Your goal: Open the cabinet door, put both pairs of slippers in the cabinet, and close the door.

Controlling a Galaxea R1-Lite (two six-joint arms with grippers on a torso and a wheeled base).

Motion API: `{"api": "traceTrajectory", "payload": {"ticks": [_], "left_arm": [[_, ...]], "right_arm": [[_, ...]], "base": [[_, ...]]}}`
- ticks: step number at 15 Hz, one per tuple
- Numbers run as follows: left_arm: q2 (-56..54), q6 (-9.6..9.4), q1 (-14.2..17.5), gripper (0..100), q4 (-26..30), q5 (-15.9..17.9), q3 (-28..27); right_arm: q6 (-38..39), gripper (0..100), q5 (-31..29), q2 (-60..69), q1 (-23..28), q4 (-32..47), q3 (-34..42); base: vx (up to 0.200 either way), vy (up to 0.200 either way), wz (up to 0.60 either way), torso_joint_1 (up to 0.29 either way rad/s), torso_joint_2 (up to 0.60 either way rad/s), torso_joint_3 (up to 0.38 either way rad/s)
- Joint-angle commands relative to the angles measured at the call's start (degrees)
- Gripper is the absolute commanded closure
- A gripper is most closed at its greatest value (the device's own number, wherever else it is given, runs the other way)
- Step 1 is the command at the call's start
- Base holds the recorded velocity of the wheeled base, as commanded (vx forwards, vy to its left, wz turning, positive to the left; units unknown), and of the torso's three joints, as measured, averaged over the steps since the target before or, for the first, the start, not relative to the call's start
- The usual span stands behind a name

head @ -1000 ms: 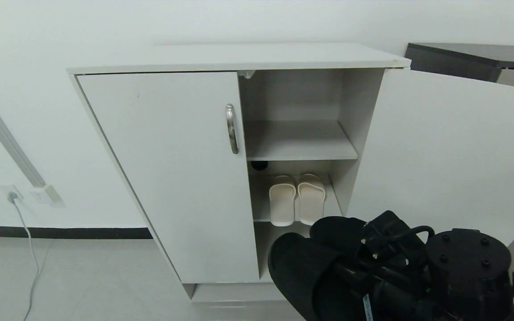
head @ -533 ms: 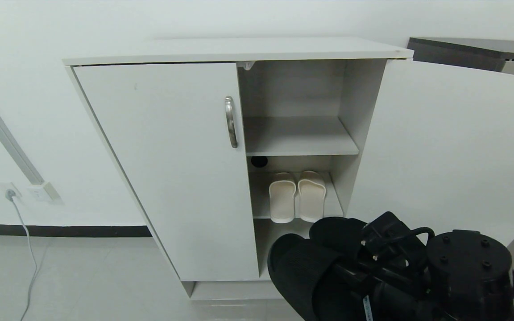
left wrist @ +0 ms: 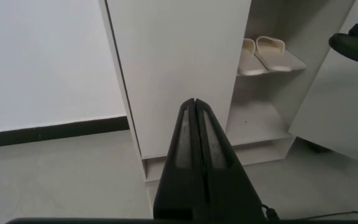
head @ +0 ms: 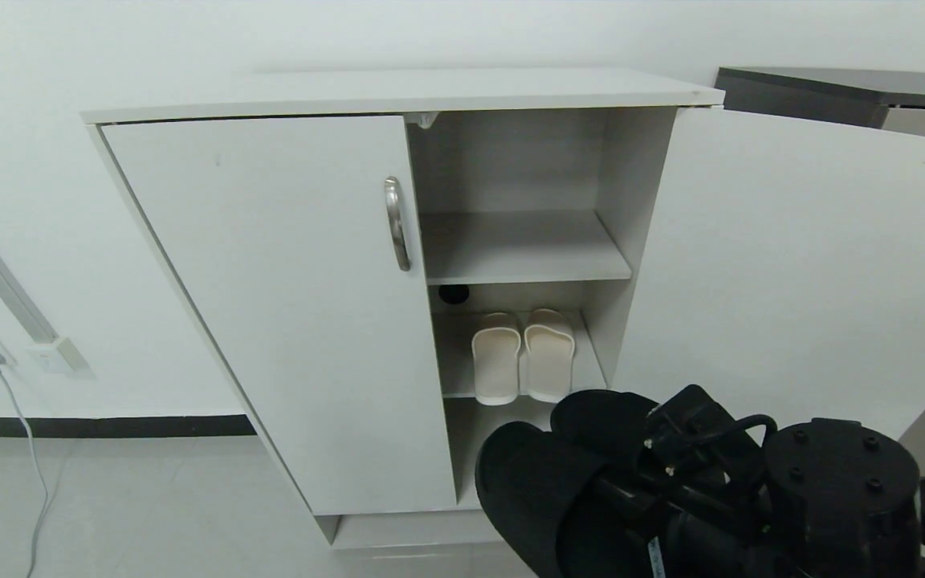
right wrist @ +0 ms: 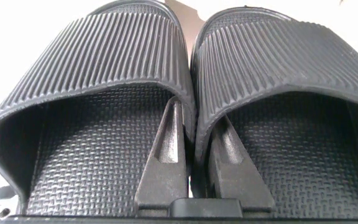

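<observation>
Cabinet (head: 398,88): left door (head: 286,305) shut, right door (head: 792,265) swung open. Two white slippers (head: 523,353) sit side by side on the middle shelf (head: 450,353). Right gripper (right wrist: 197,115) pinches two black slippers (head: 543,482) by their inner walls, before the lowest opening. Left gripper (left wrist: 194,102) is closed and empty.

End effector (right wrist: 197,117) clamps two black slippers (right wrist: 104,62) together.

Cabinet door (head: 792,265) open, white slippers (head: 523,355) shelved, black slippers (head: 543,490) outside

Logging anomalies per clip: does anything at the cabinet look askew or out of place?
Little: the white slippers lie paired on the middle shelf, but their heels seem to poke slightly past its front edge.
</observation>
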State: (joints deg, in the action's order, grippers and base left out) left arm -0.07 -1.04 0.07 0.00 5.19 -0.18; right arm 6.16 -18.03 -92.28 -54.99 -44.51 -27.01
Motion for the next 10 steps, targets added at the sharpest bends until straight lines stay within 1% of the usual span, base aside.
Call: {"api": "traceTrajectory", "payload": {"ticks": [1,3,5,7,8,10], "left_arm": [[0.1,-0.02,0.0,100,0.0,0.0,0.0],[0.1,-0.02,0.0,100,0.0,0.0,0.0],[0.1,-0.02,0.0,100,0.0,0.0,0.0],[0.1,-0.11,0.0,100,0.0,0.0,0.0],[0.1,-0.11,-0.1,100,0.0,0.0,0.0],[0.1,-0.11,0.0,100,0.0,0.0,0.0]], "right_arm": [[0.0,100,-0.2,-2.6,-0.5,-2.1,-0.5],[0.2,100,-2.1,-7.3,-0.5,-7.1,-3.4],[2.3,100,-11.2,-13.3,-1.4,-7.3,-9.5],[4.5,100,-17.0,-17.6,-3.7,-6.6,-14.5],[5.0,100,-18.1,-18.8,-4.2,-4.6,-16.7],[9.7,100,-24.1,-20.2,-4.2,4.9,-24.7]], "base": [[0.000,0.000,0.00,0.000,0.00,0.000],[0.000,0.000,0.00,0.000,0.00,0.000],[0.000,0.000,0.00,0.000,0.00,0.000],[0.000,0.000,0.00,0.000,0.00,0.000],[0.000,0.000,0.00,0.000,0.00,0.000],[0.000,0.000,0.00,0.000,0.00,0.000]]}}
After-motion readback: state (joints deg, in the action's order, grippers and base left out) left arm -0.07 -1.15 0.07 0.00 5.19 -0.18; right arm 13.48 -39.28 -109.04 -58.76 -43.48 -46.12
